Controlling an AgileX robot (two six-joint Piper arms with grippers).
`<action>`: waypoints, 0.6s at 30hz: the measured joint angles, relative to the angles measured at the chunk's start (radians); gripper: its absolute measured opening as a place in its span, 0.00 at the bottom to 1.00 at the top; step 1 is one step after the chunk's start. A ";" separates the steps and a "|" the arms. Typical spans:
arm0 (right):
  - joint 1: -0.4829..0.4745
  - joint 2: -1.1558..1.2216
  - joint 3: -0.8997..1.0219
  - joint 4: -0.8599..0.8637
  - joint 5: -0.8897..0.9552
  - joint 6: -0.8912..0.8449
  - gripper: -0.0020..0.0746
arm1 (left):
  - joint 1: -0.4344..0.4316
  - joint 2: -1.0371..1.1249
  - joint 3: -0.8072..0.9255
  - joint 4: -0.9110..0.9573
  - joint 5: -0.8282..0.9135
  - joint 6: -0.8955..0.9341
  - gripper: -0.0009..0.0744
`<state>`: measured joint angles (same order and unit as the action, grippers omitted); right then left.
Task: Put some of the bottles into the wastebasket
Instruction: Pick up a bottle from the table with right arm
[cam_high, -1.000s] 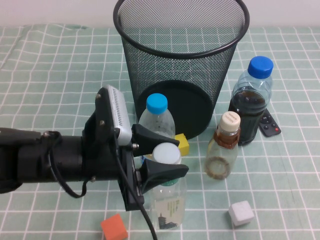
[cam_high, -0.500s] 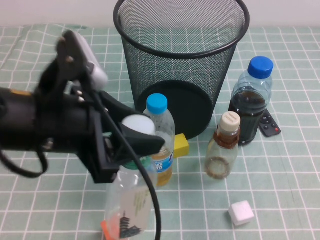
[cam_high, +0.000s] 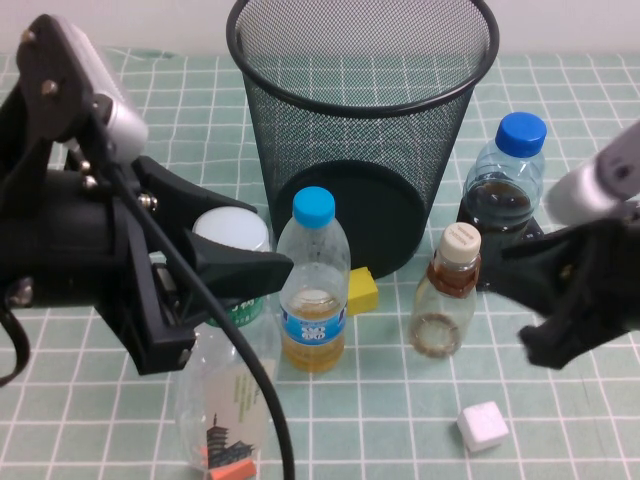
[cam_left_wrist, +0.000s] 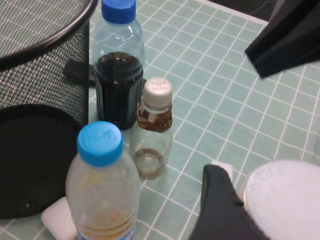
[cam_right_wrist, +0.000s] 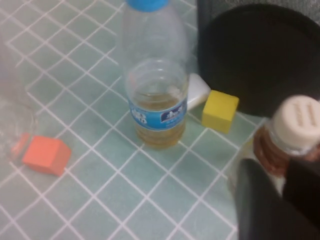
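My left gripper (cam_high: 235, 285) is shut on the neck of the tall clear bottle (cam_high: 222, 390) with the white cap (cam_left_wrist: 285, 200) and green-and-white label. It holds the bottle tilted and lifted, front left of the black mesh wastebasket (cam_high: 360, 130). One finger (cam_left_wrist: 220, 205) shows beside the cap. The shorter bottle (cam_high: 445, 300), with cream cap and amber neck (cam_right_wrist: 295, 130), stands in front of the wastebasket. My right gripper (cam_high: 520, 305) is open just right of it, fingers (cam_right_wrist: 255, 200) close to its side.
A blue-capped bottle with orange liquid (cam_high: 312, 300) stands by a yellow cube (cam_high: 362, 290). A blue-capped bottle with dark liquid (cam_high: 505, 190) stands right of the basket. A white cube (cam_high: 482, 427) and an orange cube (cam_high: 232, 468) lie near the front edge.
My left gripper has lifted the tall bottle and carried it left, tilting it. My right arm has come into view from the right, next to the shorter bottle.
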<state>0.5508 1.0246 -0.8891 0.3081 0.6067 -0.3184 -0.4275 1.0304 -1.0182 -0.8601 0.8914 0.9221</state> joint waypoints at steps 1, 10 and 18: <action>0.026 0.017 0.000 -0.028 -0.020 0.000 0.23 | 0.000 0.000 0.000 0.000 0.000 -0.001 0.46; 0.057 0.211 0.000 -0.092 -0.257 0.066 0.72 | 0.000 0.000 0.000 0.002 -0.001 -0.005 0.46; 0.057 0.257 0.000 -0.105 -0.392 0.082 0.73 | 0.000 0.000 0.000 0.032 0.005 -0.009 0.46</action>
<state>0.6077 1.2818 -0.8891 0.2028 0.2148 -0.2359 -0.4275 1.0304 -1.0182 -0.8283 0.8966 0.9128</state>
